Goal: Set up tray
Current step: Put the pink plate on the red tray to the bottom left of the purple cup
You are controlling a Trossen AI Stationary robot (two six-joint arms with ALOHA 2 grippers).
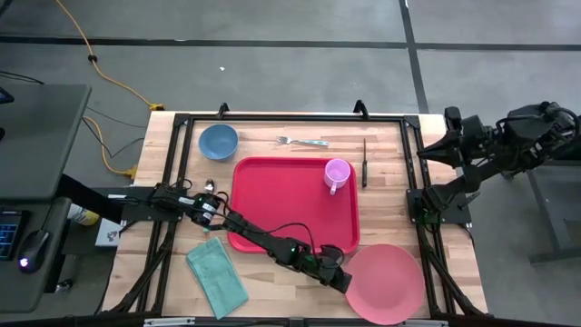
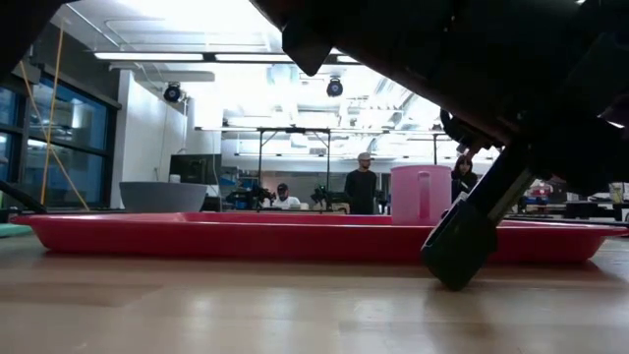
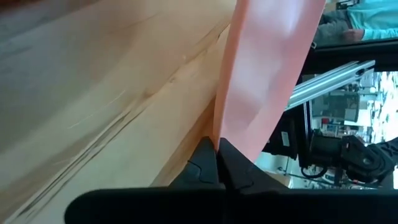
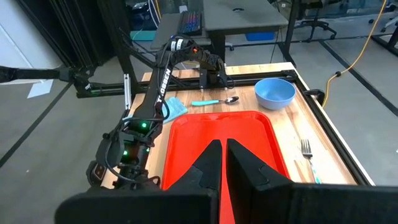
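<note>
cup (image 1: 337, 173) on tray (image 1: 281, 204); plate (image 1: 386, 283) right-front | bowl (image 1: 218, 141) left-rear | napkin (image 1: 217, 275) left-front; fork (image 1: 301, 141) probably behind

Light wooden table (image 1: 272, 304), black frame along edges. Directly on it: red tray (image 1: 281, 204) at centre; blue bowl (image 1: 219, 141) toward far left corner; fork (image 1: 302, 141) and knife (image 1: 365, 162) by far edge; spoon (image 1: 210, 186) just left of tray; teal cloth (image 1: 217, 275) near front left; pink plate (image 1: 386, 283) at front right corner.

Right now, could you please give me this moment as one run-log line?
left gripper: shut on pink plate rim | right gripper: shut, parked off table | tray: holds pink cup
</note>
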